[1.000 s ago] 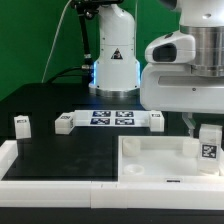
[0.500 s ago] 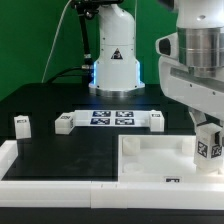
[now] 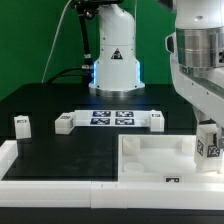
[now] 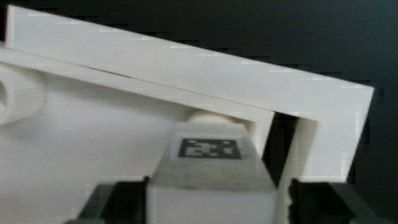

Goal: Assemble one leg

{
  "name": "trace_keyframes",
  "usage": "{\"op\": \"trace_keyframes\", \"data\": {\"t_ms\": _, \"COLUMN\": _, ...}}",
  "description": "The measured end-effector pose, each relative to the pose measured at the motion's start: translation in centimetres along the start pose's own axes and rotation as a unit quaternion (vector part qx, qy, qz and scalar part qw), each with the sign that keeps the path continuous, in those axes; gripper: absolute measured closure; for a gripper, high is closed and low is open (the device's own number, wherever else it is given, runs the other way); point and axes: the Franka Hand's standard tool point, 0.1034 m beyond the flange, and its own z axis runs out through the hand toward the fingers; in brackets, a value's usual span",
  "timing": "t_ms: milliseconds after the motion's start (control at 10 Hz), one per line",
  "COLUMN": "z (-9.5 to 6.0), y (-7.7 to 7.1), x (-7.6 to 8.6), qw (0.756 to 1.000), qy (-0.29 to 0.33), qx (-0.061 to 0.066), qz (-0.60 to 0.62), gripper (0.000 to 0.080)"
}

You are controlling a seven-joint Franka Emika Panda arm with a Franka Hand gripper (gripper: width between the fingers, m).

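My gripper point(image 3: 208, 128) is shut on a leg point(image 3: 208, 141), a small white block with a marker tag on its face. I hold it upright over the right near corner of the large white tray point(image 3: 150, 160). In the wrist view the leg point(image 4: 214, 165) sits between my dark fingers point(image 4: 111, 205), inside the tray's raised corner wall point(image 4: 302, 110). Whether the leg touches the tray floor I cannot tell. Another leg point(image 3: 21, 125) stands at the exterior view's left, and one point(image 3: 65, 123) lies beside the marker board.
The marker board point(image 3: 112, 119) lies mid-table with a further leg point(image 3: 156, 120) at its right end. A white L-shaped border point(image 3: 40, 175) runs along the front and left. The robot base point(image 3: 115, 60) stands behind.
The arm has turned the gripper in place, turning the held leg with it at the tray's right edge.
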Motion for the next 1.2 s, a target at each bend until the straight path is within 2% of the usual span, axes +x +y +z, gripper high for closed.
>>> {"op": "trace_keyframes", "data": {"t_ms": 100, "z": 0.01, "y": 0.00, "x": -0.02, "qw": 1.000, "qy": 0.000, "qx": 0.000, "qz": -0.029, "gripper": 0.0269}}
{"op": "trace_keyframes", "data": {"t_ms": 200, "z": 0.02, "y": 0.03, "x": -0.02, "qw": 0.995, "qy": 0.001, "qx": -0.001, "qz": -0.096, "gripper": 0.0181}}
{"op": "trace_keyframes", "data": {"t_ms": 400, "z": 0.02, "y": 0.02, "x": -0.07, "qw": 0.982, "qy": 0.002, "qx": -0.002, "qz": -0.190, "gripper": 0.0155}}
{"op": "trace_keyframes", "data": {"t_ms": 700, "z": -0.06, "y": -0.04, "x": -0.13, "qw": 0.931, "qy": 0.005, "qx": -0.004, "qz": -0.365, "gripper": 0.0151}}
{"op": "trace_keyframes", "data": {"t_ms": 1100, "z": 0.03, "y": 0.08, "x": 0.16, "qw": 0.767, "qy": 0.038, "qx": -0.047, "qz": -0.638, "gripper": 0.0151}}
{"op": "trace_keyframes", "data": {"t_ms": 1200, "z": 0.02, "y": 0.15, "x": 0.37, "qw": 0.754, "qy": 0.036, "qx": -0.048, "qz": -0.655, "gripper": 0.0151}}
